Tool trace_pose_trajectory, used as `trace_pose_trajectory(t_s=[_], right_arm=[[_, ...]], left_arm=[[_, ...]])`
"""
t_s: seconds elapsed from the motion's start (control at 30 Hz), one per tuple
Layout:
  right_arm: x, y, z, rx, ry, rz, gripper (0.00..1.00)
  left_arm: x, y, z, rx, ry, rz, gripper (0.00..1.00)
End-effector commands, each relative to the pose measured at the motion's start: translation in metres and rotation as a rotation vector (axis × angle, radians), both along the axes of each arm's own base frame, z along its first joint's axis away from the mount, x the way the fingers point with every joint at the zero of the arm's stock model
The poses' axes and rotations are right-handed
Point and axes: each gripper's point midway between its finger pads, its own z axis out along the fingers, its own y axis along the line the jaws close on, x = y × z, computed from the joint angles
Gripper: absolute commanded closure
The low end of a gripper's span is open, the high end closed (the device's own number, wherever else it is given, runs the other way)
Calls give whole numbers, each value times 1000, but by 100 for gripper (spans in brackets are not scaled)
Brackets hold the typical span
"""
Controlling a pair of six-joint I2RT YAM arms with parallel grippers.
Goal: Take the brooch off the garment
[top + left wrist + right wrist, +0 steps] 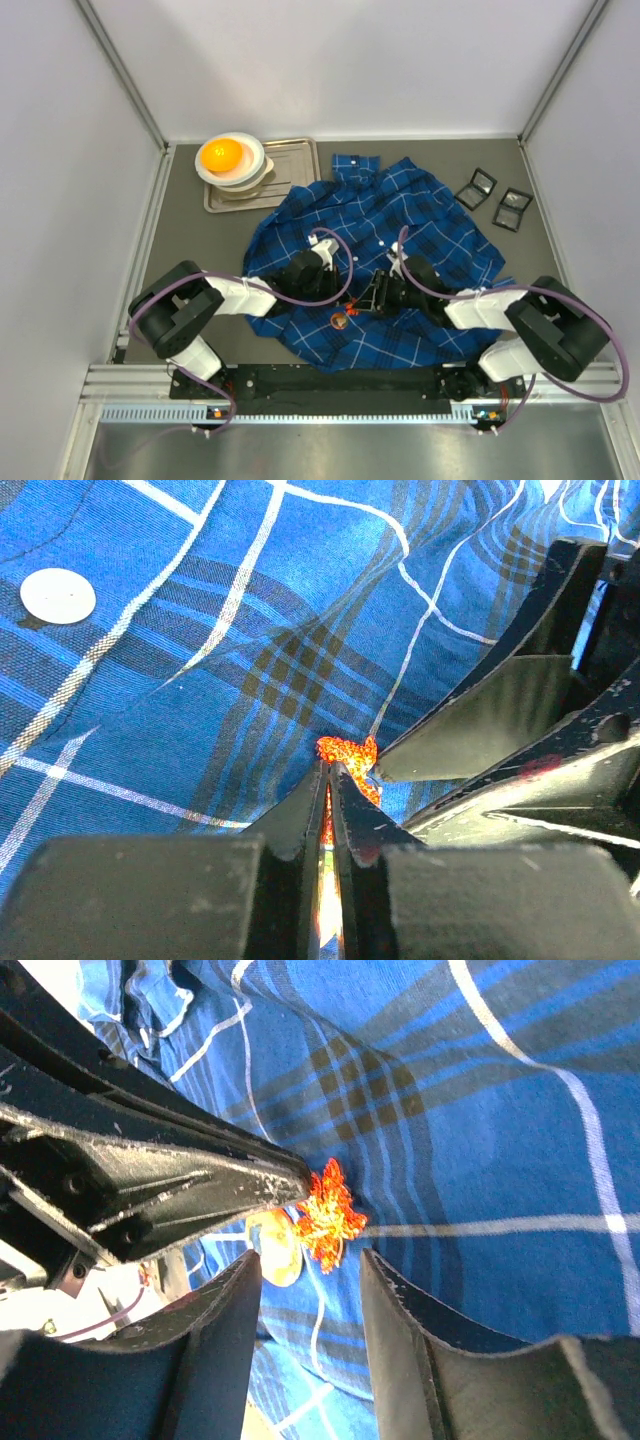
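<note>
My left jaws are pressed together on the brooch point(345, 752), and its orange glitter shows in the slit between them. My right jaws stand apart, one on either side of the brooch, not touching it as far as I can see (a pale gold disc point(275, 1250) sits just beside it). The brooch lies toward the near edge of the plaid shirt point(400, 220), which is spread over the worktop point(200, 235). A white button point(58, 595) sits off to one side. At the back are a metal tray point(300, 160) holding stacked bowls point(235, 165), and well apart from it, two small black cases point(476, 187).

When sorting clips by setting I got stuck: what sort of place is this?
Likely a robotics lab cell: white panels box in a grey table, and two arms are bolted to a metal rail at its edge.
</note>
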Motion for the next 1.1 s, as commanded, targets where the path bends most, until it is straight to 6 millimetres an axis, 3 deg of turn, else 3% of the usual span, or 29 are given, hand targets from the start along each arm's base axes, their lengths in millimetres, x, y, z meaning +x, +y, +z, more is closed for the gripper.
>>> trace_pose_trajectory(t_s=[0.0,0.13,0.27,0.47,0.63,0.83,1.07], right_arm=[[8,-12,9,-12,-60,-73,55],[8,-18,10,-21,-75,-101,51],[7,-3,13,35,-62,-38,51],[8,6,10,60,-32,-14,52],[9,13,20,112,-61,4,53],[6,20,35,221,-103,31,53],[6,21,34,237,-99,28,55]], left_arm=[[0,1,2,-2,-25,-10,91],[-1,1,1,0,-23,-12,91],[-2,3,-1,3,-18,-9,91],[-2,3,-2,3,-17,-8,92],[-1,2,3,-2,-26,-7,91],[5,6,23,10,-76,4,73],[12,22,49,52,-173,32,58]])
